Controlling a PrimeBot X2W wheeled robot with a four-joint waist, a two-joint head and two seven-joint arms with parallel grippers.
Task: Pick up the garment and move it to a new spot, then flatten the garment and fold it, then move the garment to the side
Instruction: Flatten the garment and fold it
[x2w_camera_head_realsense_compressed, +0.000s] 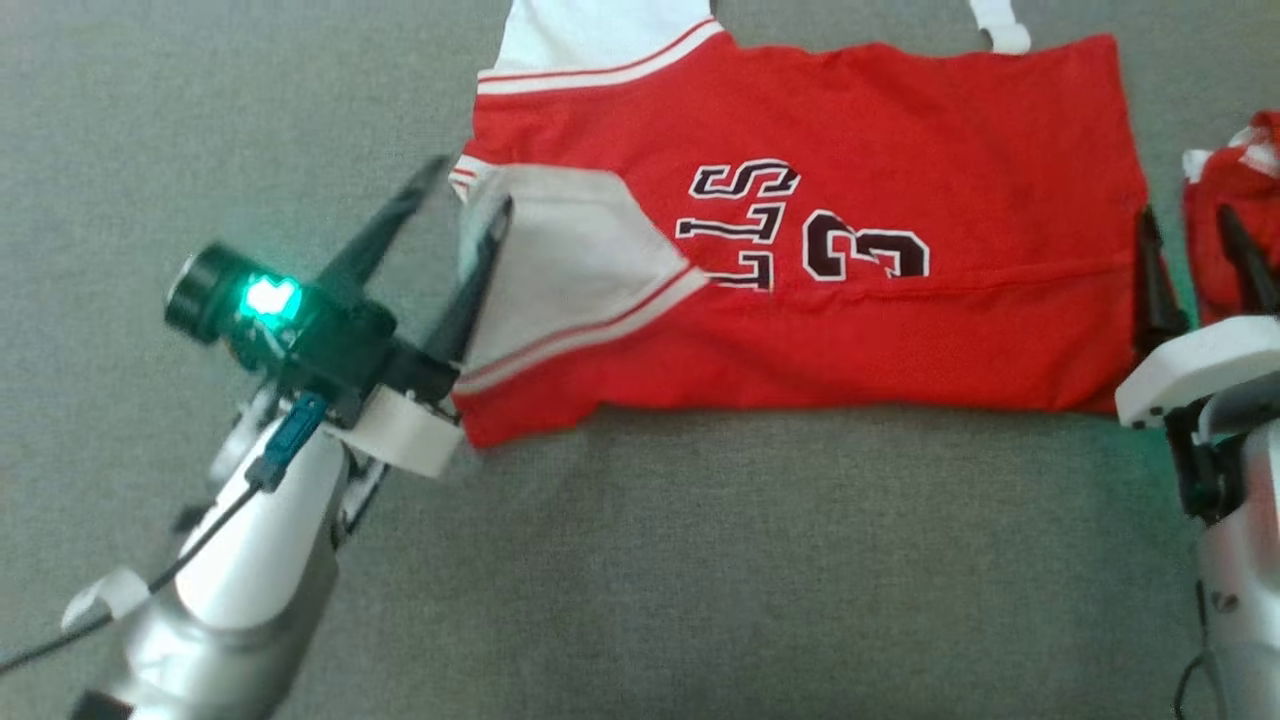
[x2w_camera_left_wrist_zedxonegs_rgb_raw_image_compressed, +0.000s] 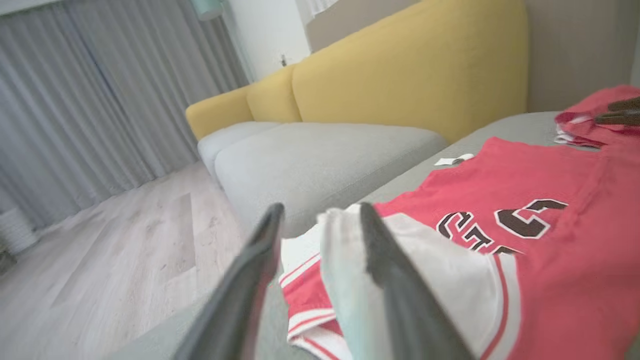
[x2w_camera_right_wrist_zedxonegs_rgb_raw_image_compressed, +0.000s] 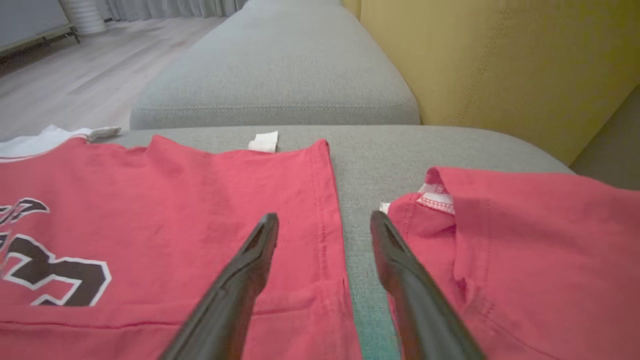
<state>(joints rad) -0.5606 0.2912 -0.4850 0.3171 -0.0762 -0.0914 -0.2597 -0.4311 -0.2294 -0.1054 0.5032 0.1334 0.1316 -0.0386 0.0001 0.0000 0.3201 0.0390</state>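
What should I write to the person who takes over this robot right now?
Left gripper: open, its fingers around the edge of the white sleeve, gripping nothing.
Right gripper: open, at the opposite end of the jersey, over the gap between it and a second red garment.
Things: the jersey lies spread on the grey sofa seat, its printed side up.
Done: laid out fairly flat; the sleeve and one long edge look folded over the front.
Left: probably more folding, then moving the jersey to the side.
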